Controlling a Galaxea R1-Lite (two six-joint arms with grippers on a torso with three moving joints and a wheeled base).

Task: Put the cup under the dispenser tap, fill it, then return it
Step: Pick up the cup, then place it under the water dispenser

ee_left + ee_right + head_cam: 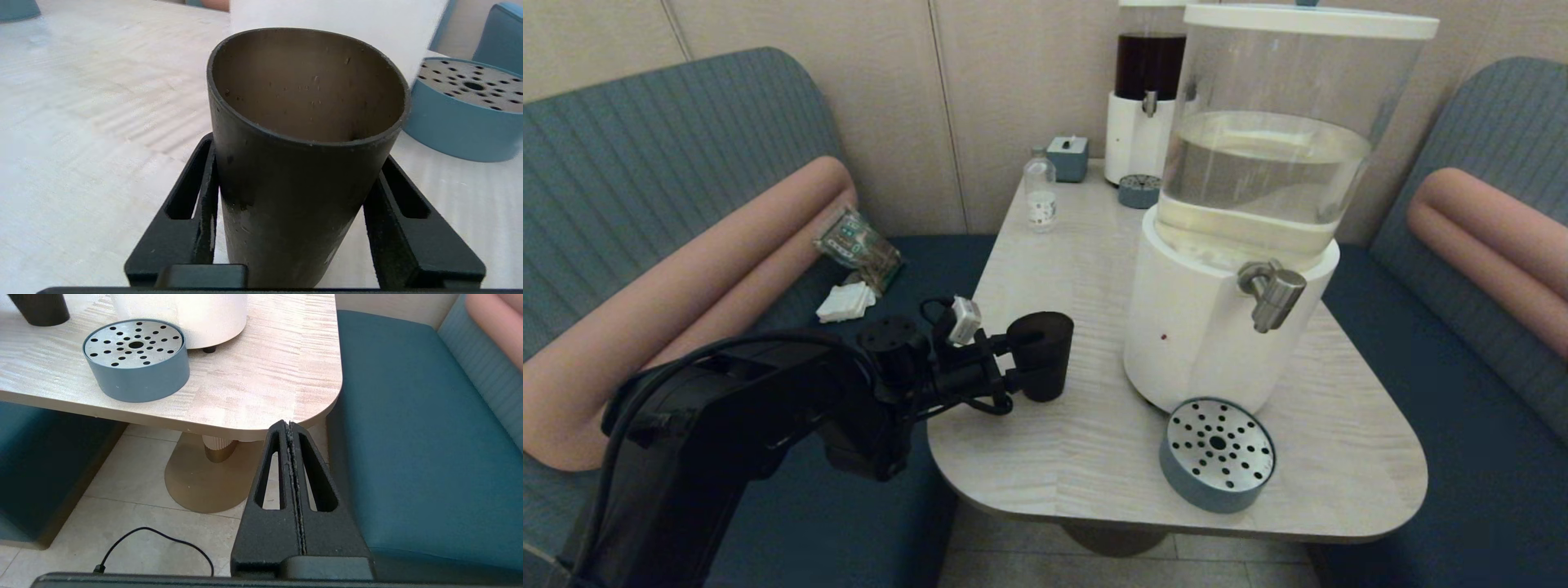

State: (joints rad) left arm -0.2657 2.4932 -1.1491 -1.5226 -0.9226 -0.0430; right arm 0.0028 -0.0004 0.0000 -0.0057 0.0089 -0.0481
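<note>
The matte black cup [1045, 353] stands upright on the table's left side, to the left of the big white-based dispenser [1201, 335]. My left gripper [1027, 359] reaches in from the left and is shut on the cup [302, 196], one finger on each side of its lower wall. From the left wrist, the cup's inside looks empty. The brushed-steel dispenser tap [1272, 296] sticks out on the dispenser's right front, well to the right of the cup, above and behind a round blue drip tray [1217, 453]. My right gripper [289, 424] is shut and empty, low beside the table's near right corner.
At the table's far end stand a smaller dark-liquid dispenser [1147, 98], a clear bottle [1040, 196], a small blue box [1068, 158] and a small drip tray [1138, 190]. A snack packet [858, 245] and tissues [845, 302] lie on the left bench. A cable [155, 539] runs on the floor.
</note>
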